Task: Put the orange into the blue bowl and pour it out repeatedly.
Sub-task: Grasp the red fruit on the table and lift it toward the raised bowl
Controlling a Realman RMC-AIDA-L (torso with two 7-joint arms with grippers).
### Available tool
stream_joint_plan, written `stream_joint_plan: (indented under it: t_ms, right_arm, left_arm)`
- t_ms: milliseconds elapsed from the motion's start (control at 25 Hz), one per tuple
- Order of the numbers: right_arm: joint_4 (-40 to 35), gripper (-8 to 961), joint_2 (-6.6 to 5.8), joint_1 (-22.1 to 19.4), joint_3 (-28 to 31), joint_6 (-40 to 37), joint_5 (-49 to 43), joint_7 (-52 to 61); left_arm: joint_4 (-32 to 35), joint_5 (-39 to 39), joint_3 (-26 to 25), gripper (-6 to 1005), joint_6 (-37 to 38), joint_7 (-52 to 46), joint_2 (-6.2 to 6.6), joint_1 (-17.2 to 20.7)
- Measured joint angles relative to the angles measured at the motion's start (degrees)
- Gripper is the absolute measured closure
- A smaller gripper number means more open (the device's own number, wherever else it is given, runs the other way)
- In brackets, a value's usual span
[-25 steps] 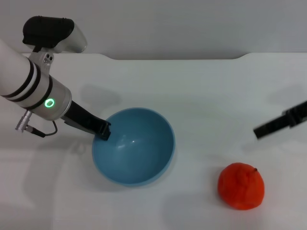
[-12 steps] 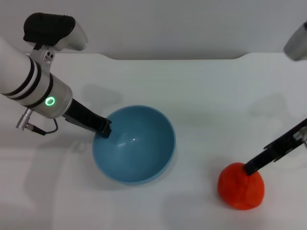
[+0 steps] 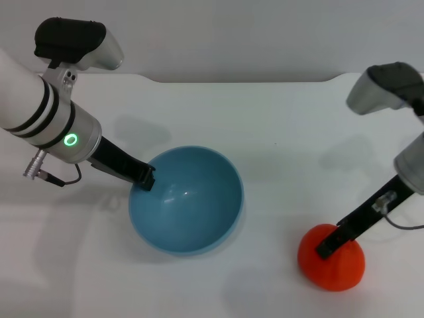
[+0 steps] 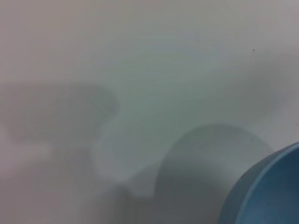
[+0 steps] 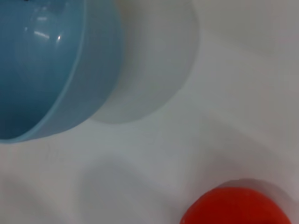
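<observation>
Orange [image 3: 331,262]: round, red-orange, slightly lumpy skin, resting on the white counter [image 3: 278,146], outside the bowl and well apart from it on the robot's right. Blue bowl [image 3: 186,201]: round, deep, light blue, glossy interior with small highlights, nothing inside; it appears tipped slightly, mouth toward the orange's side.

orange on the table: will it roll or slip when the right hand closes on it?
The orange looks round and sits loose on the white table, so a side nudge would probably roll it. Its lumpy skin likely grips better than a smooth ball. The right hand is on its top, where an off-centre squeeze might squirt it sideways.
</observation>
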Motion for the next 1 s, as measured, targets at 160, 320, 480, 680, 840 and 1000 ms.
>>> stream_joint_plan:
  t_ms: [160, 320, 480, 680, 840, 1000]
  right_arm:
    - [0.7, 371, 0.00, 0.1, -2.2, 1.2, 0.3, -0.2]
    - [0.1, 405, -0.03, -0.6, -4.6, 1.8, 0.2, -0.4]
    - [0.1, 451, -0.07, -0.8, -4.5, 1.9, 0.2, -0.4]
    - [-1.0, 610, -0.16, -1.4, -4.0, 1.9, 0.3, -2.2]
    - [-6.0, 711, -0.19, -3.5, -3.4, 0.6, 1.7, -2.6]
    - [-16.9, 759, 0.07, -6.0, -3.0, -3.6, 3.1, -2.6]
  left_arm:
    - [0.0, 0.0, 0.0, 1001, -0.1, 0.0, 0.00, 0.0]
    - [0.0, 0.0, 0.0, 1000, 0.0, 0.0, 0.00, 0.0]
    - [0.0, 0.0, 0.1, 1000, 0.0, 0.0, 0.00, -0.1]
    - [0.0, 0.1, 0.6, 1000, 0.4, 0.0, 0.00, -0.2]
    - [0.0, 0.4, 1.1, 1001, 0.5, 0.0, 0.00, -0.2]
    - [-0.1, 0.5, 2.7, 1001, 1.2, -0.1, 0.00, -0.6]
